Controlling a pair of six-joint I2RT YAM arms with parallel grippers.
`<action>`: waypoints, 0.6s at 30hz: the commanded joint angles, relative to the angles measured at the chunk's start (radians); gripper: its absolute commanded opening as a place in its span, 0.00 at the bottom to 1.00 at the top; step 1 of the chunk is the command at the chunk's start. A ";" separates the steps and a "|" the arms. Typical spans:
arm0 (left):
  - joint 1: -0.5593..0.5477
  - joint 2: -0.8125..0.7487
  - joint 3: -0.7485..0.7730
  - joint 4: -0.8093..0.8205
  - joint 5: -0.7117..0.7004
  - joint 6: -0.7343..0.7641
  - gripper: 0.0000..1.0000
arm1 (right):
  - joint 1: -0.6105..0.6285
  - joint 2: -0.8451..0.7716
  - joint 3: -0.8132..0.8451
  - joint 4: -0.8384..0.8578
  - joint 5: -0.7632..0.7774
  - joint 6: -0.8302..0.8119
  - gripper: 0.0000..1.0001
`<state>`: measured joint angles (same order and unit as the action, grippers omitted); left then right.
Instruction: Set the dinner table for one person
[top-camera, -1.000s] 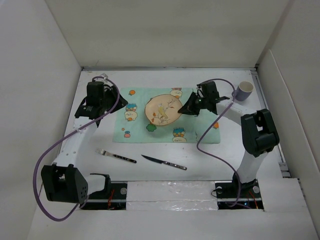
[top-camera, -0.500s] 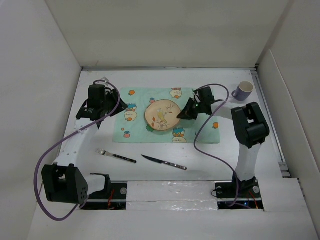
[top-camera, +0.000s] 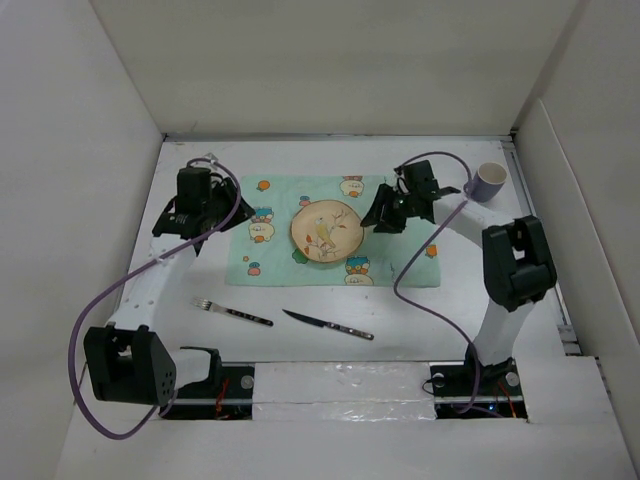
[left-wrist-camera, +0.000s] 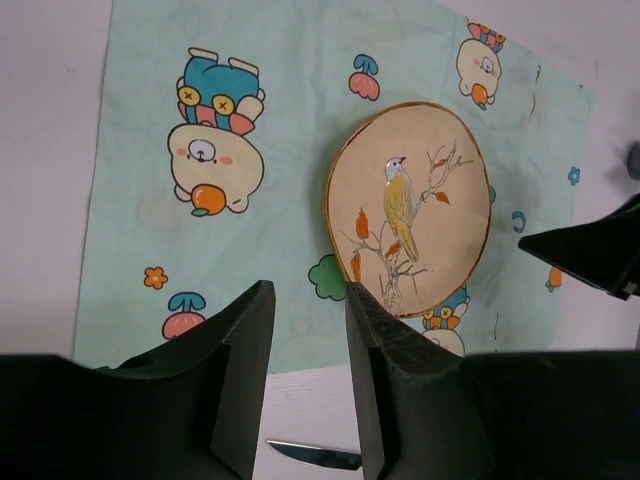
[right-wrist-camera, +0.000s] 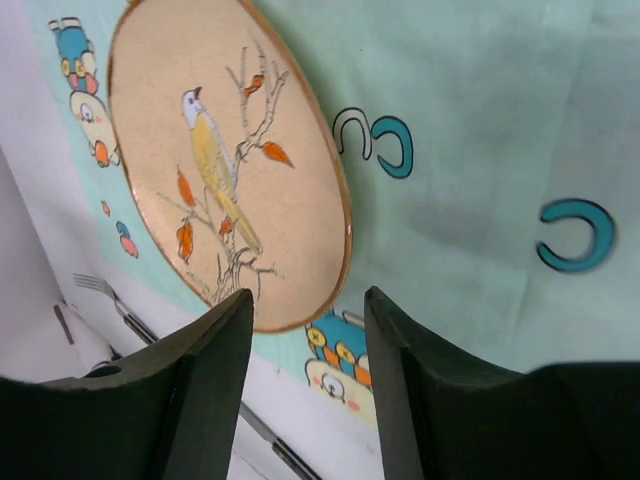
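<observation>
The white dinner table holds a mint-green cartoon placemat. A tan plate with a bird drawing lies flat on the placemat's middle. My right gripper is open and empty, just right of the plate's rim. In the right wrist view the plate lies ahead of my right gripper, its near rim between the fingers' lines. My left gripper is open and empty over the placemat's left edge. In the left wrist view my left gripper hangs above the placemat, left of the plate.
A fork and a knife lie on the bare table in front of the placemat. A purple mug stands at the back right. White wall panels enclose the table. The knife tip shows between my left fingers.
My right gripper dipped toward the plate's right rim, then drew back up and right, open. The plate shifted slightly nearer on the placemat. My left arm hardly moved.
</observation>
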<state>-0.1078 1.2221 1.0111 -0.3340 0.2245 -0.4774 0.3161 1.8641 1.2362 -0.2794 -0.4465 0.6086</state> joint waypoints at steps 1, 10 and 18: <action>0.002 0.005 0.093 0.004 0.042 0.022 0.21 | -0.082 -0.208 0.060 -0.156 0.096 -0.099 0.23; 0.002 0.023 0.089 0.039 0.176 -0.006 0.00 | -0.417 -0.361 0.178 -0.233 0.540 -0.086 0.16; 0.002 0.013 -0.002 0.092 0.242 -0.024 0.29 | -0.591 -0.079 0.457 -0.353 0.657 -0.095 0.68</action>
<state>-0.1078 1.2465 1.0294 -0.2867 0.4187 -0.4961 -0.2558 1.6859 1.6314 -0.5411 0.1249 0.5270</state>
